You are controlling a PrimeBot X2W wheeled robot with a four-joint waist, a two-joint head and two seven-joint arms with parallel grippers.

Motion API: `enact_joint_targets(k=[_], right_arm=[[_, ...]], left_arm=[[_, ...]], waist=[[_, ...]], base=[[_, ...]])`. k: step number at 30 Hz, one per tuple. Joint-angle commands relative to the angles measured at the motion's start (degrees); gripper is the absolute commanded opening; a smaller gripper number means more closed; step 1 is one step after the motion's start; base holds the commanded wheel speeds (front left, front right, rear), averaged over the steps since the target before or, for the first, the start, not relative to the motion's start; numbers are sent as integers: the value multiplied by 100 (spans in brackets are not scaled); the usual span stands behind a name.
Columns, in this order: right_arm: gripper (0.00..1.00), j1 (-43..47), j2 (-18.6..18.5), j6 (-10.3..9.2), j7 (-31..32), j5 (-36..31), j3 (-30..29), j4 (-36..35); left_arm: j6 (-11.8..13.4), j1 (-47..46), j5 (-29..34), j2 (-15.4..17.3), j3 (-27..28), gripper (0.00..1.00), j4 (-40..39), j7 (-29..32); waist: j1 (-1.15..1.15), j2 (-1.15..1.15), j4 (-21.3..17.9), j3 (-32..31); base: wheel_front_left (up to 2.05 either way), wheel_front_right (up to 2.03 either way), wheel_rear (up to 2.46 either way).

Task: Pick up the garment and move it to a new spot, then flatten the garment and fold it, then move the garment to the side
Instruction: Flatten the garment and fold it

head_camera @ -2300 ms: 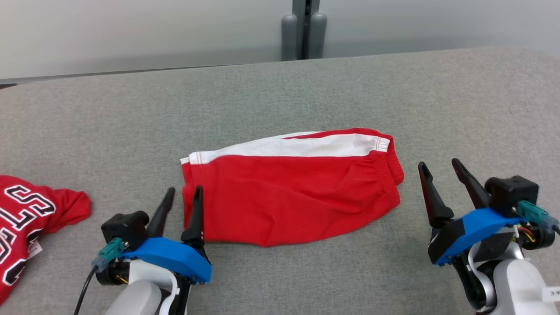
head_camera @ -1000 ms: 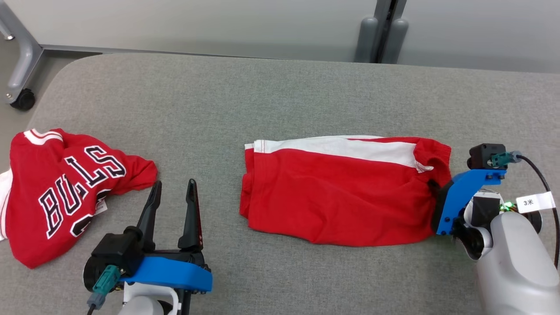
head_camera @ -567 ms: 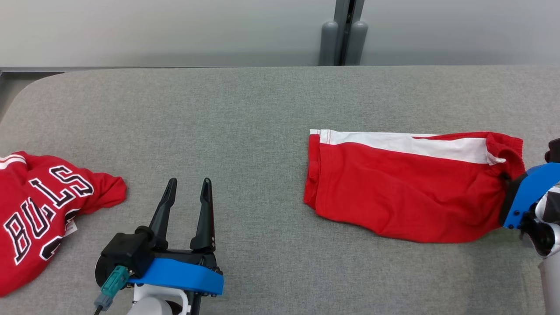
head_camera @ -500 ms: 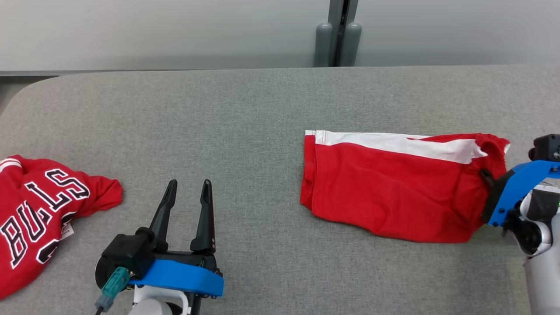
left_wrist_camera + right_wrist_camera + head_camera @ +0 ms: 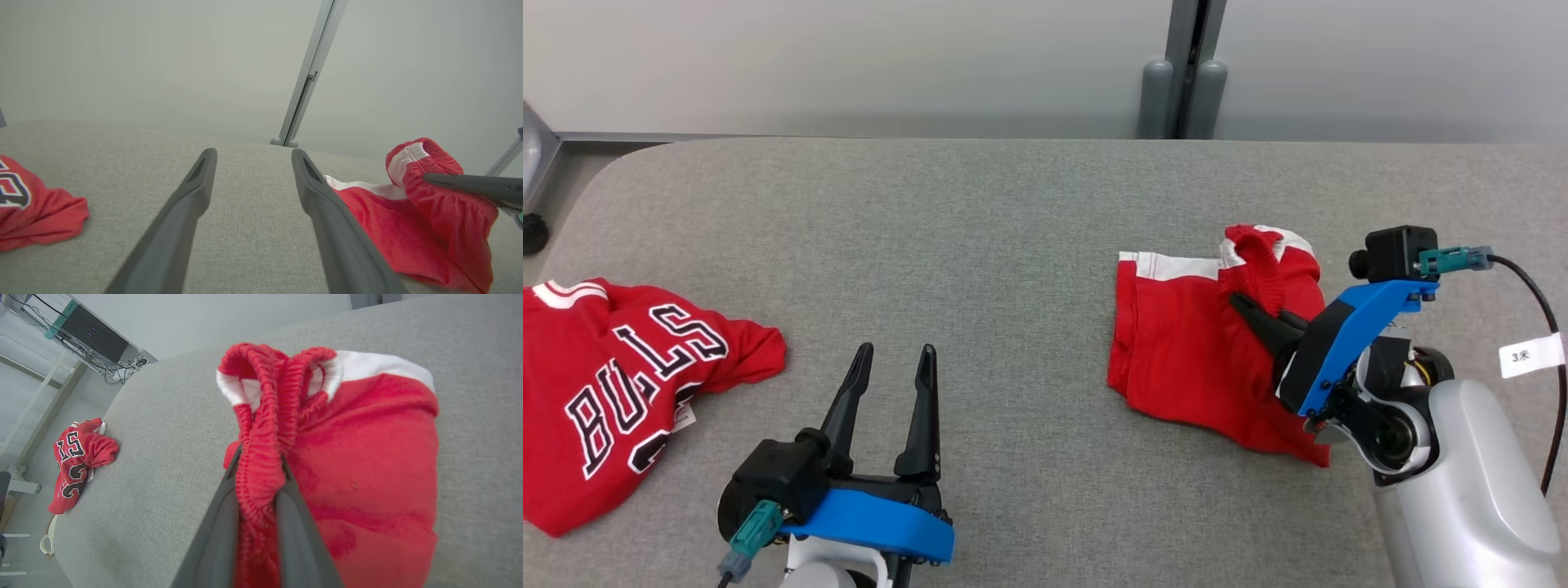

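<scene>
The garment lies on the right half of the surface, one end pinched in the right gripper. A jersey lies at the left edge. The left gripper is at the front, between them.

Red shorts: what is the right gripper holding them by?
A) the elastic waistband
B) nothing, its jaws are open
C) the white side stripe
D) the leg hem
A: the jaws of the right gripper are closed on the ribbed waistband of the red shorts.
</scene>
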Motion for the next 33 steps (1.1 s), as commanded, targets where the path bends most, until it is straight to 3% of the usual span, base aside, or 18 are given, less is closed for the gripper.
enact_joint_targets(k=[1, 7, 8, 9, 10, 19, 26, 33], right_arm=[[0, -6, 20, 2, -42, 47, 52, 65], [0, -269, 68, 2, -394, 277, 344, 755], [9, -337, 67, 2, -497, 322, 412, 910], [46, -402, 59, 2, -608, 361, 463, 1050], [100, -474, 59, 2, -722, 414, 563, 1185], [100, -871, 56, 2, -1664, 750, 1496, 1568], [100, -752, -91, 2, -2918, -577, 1555, 1365], [100, -32, -52, 2, -3880, -1756, 844, 967]], left_arm=[[-19, -44, -18, -23, -18, 100, 30, 3], [-49, -76, -27, -83, -63, 100, 105, -24], [-55, -78, -29, -90, -72, 100, 115, -28], [-62, -79, -30, -100, -84, 100, 124, -32], [-67, -81, -30, -107, -91, 100, 135, -34], [-12, -33, -58, -108, -50, 100, 135, -62], [39, -126, -2, -68, 105, 100, 85, -103], [111, -186, 70, 0, 362, 100, 196, -136]], waist=[[0, 0, 84, 8], [0, 0, 326, -19], [0, 0, 356, -22], [0, 0, 386, -24], [0, 0, 411, -25], [0, 0, 400, -18], [0, 0, 157, -35], [0, 0, -125, -107]], base=[[0, 0, 0], [0, 0, 0], [0, 0, 0], [0, 0, 0], [0, 0, 0], [0, 0, 0], [0, 0, 0], [0, 0, 0]])
